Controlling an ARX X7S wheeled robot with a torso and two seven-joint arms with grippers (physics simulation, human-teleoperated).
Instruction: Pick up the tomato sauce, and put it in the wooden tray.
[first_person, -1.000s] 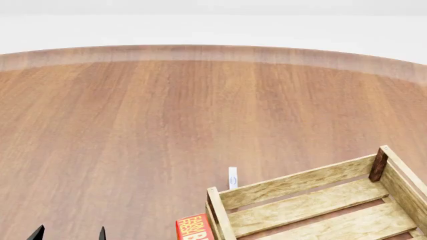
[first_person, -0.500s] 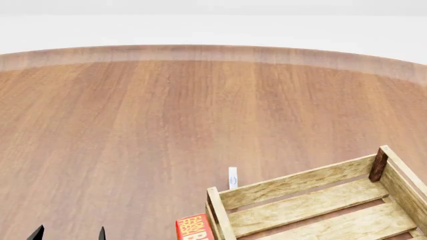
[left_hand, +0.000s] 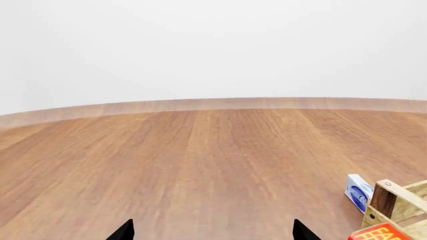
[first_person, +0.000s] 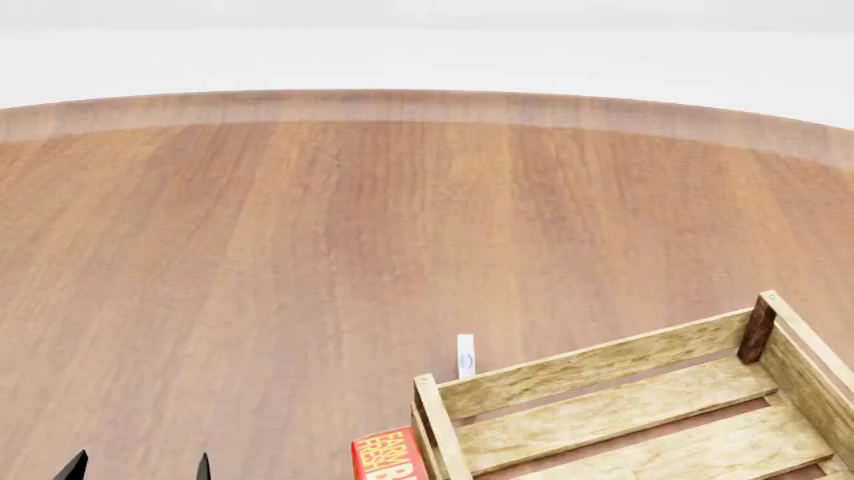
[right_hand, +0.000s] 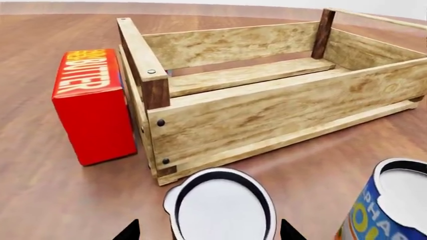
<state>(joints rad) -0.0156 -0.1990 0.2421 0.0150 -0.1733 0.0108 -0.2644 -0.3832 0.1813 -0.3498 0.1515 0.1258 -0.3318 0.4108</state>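
Note:
The wooden tray (first_person: 601, 365) stands at the near right of the table and holds nothing that I can see. The right wrist view shows its near side (right_hand: 267, 107) just beyond a can with a pale, black-rimmed lid (right_hand: 223, 207). That can's label is hidden, so I cannot tell whether it is the tomato sauce. My right gripper (right_hand: 210, 231) is open, one fingertip showing on each side of that lid. It is out of the head view. My left gripper (first_person: 140, 468) is open over bare table at the near left, its tips (left_hand: 213, 231) wide apart around nothing.
A red butter box (right_hand: 90, 107) stands against the tray's left end (first_person: 387, 455). A small blue-and-white box (left_hand: 358, 192) lies just beyond that corner (first_person: 466, 355). A blue-labelled can (right_hand: 387, 210) stands beside the pale-lidded one. The round wooden table's edge (first_person: 427, 105) curves along the far side.

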